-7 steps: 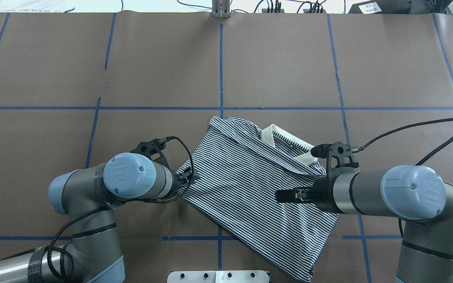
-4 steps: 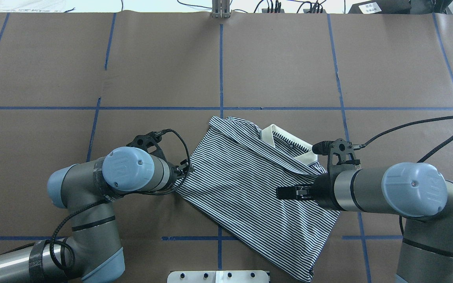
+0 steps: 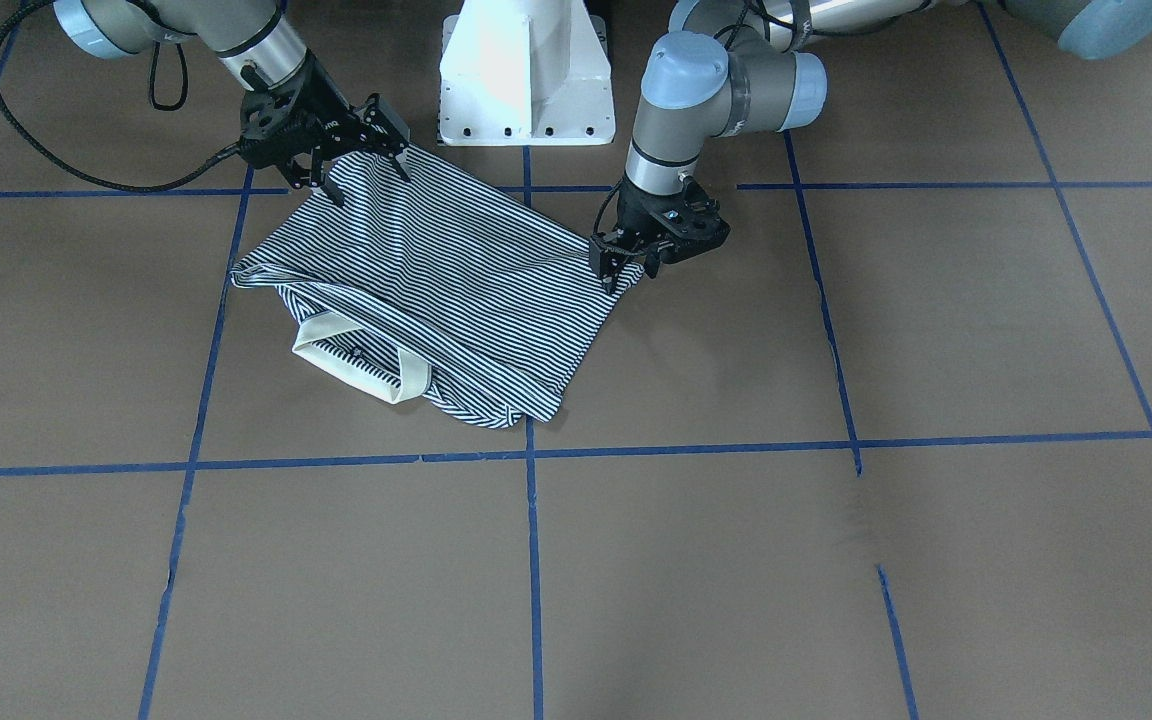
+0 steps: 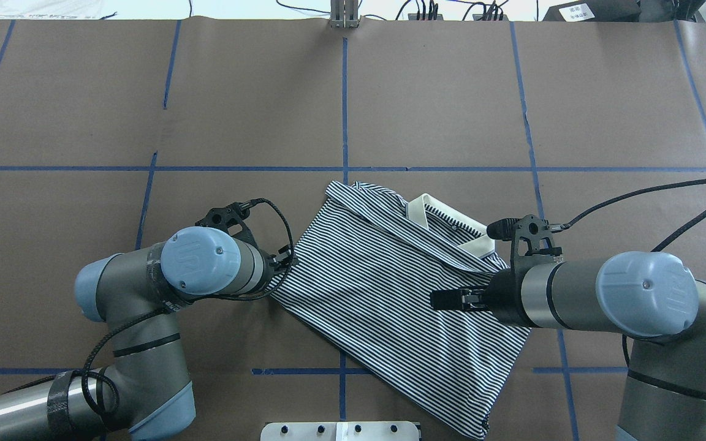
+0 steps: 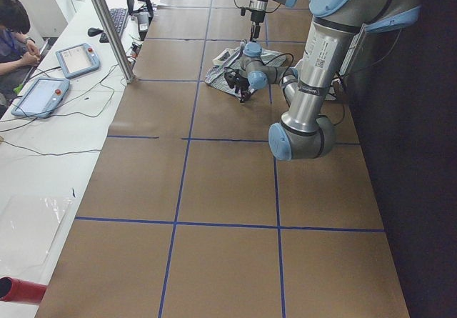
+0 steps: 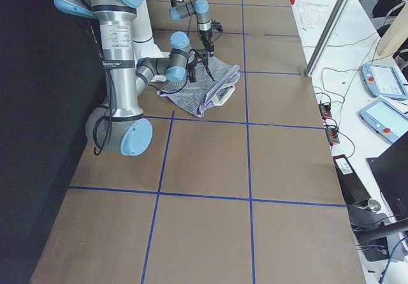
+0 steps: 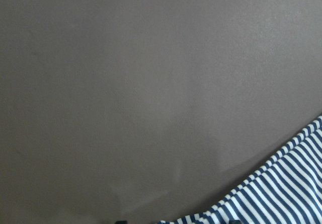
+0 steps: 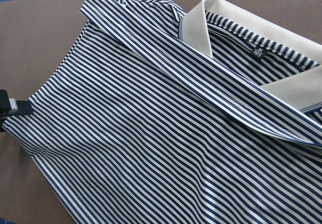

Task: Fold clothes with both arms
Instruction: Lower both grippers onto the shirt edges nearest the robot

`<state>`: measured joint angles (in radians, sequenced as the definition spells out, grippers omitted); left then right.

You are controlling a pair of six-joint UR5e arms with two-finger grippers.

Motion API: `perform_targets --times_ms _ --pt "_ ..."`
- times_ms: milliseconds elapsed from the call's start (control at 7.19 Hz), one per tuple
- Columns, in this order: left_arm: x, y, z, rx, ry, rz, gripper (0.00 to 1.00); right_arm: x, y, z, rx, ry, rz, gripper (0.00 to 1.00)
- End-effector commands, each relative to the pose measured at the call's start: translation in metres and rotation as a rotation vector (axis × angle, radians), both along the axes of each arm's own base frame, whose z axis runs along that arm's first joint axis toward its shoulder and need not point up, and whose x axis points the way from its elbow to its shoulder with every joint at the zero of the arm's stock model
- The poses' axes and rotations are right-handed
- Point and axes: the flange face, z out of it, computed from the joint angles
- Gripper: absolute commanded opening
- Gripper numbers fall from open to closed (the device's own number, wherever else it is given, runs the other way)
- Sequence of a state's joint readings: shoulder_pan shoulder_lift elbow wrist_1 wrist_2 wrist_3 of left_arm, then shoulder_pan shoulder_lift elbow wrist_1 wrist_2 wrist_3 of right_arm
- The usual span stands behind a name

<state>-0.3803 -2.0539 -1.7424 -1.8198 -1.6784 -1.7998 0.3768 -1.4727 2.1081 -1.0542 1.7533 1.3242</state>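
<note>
The striped polo shirt [image 4: 377, 288] lies partly folded in the middle of the table, its cream collar [image 4: 445, 223] toward the far right. My left gripper [image 4: 282, 264] is at the shirt's left corner and closing on the fabric edge; in the front-facing view the left gripper [image 3: 621, 268] is low at that corner. My right gripper [image 4: 442, 300] hovers over the shirt's right half, and in the front-facing view the right gripper [image 3: 361, 175] has its fingers spread open. The right wrist view shows the shirt [image 8: 151, 133] and its collar [image 8: 201, 27] close below.
Brown paper with blue tape lines [image 4: 344, 110] covers the table. The white pedestal base [image 3: 526, 80] stands at the near edge, in front of the shirt. A metal post [image 4: 344, 15] is at the far edge. A person [image 5: 14, 32] sits at a side desk with tablets [image 5: 75, 59].
My left gripper has shifted left and slightly away, but the shirt's left corner has not been drawn along with it. The right arm has barely moved.
</note>
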Motion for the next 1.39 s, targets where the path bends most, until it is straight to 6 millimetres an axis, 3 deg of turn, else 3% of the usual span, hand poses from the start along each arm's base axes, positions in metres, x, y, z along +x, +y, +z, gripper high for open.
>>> perform_targets --times_ms 0,139,278,556,695,834,973,1112,1251 --pt "0.001 0.002 -0.002 -0.005 0.004 0.002 0.38 0.001 0.0 -0.001 0.0 -0.003 0.001 1.0" --pt "-0.001 0.003 -0.005 -0.003 0.01 0.002 0.07 0.001 0.0 -0.001 0.0 -0.003 0.001 1.0" --pt "-0.003 0.004 -0.008 -0.002 0.015 0.003 0.0 0.001 0.0 -0.002 0.001 -0.004 0.001 1.0" --pt "-0.013 -0.002 -0.014 -0.003 0.004 -0.006 0.0 0.002 0.0 -0.003 0.001 -0.006 0.001 1.0" --pt "-0.03 -0.032 -0.011 0.007 -0.006 -0.049 0.0 0.004 -0.002 -0.003 0.0 -0.006 0.004 1.0" --pt "-0.057 -0.076 -0.007 0.053 -0.032 -0.086 0.0 0.006 -0.004 -0.001 -0.004 -0.004 0.008 1.0" --pt "-0.057 -0.118 0.005 0.078 -0.074 -0.11 0.0 0.005 -0.003 -0.001 -0.004 -0.004 0.009 1.0" --pt "-0.044 -0.166 0.008 0.088 -0.076 -0.15 0.0 0.005 -0.004 -0.002 -0.003 -0.005 0.012 1.0" --pt "-0.045 -0.214 -0.001 0.159 -0.086 -0.152 0.0 0.005 -0.005 0.0 -0.002 0.0 0.019 1.0"
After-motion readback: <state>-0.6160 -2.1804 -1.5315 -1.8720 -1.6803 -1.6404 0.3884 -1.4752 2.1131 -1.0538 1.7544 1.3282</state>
